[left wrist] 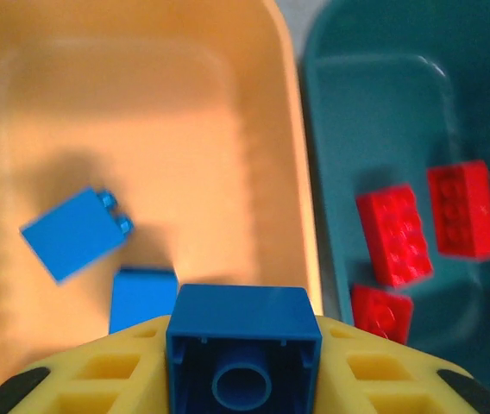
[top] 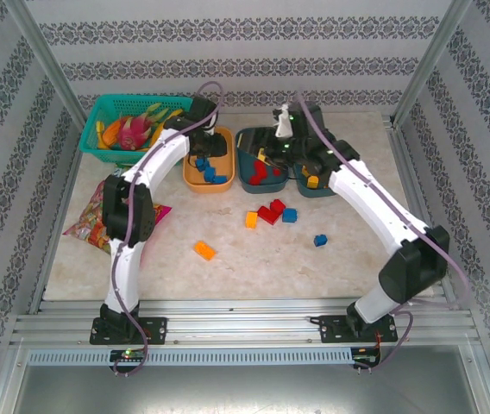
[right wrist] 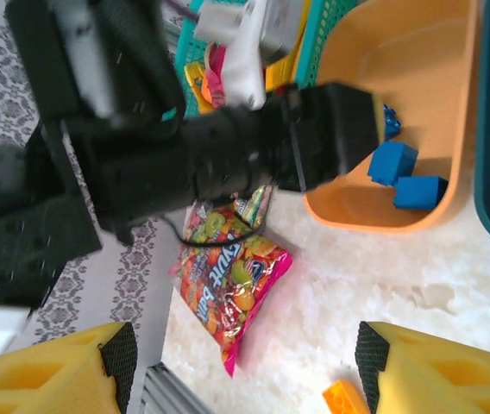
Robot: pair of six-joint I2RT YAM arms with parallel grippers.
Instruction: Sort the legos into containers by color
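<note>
One blue lego [left wrist: 243,317], probably light, rigid and slick, is pinched by its flat sides in my nearly closed left gripper [left wrist: 243,379], with the orange bin [left wrist: 141,103] just beneath.

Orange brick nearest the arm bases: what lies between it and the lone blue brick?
Bare table, per the top view; the brick cluster sits farther back.
</note>
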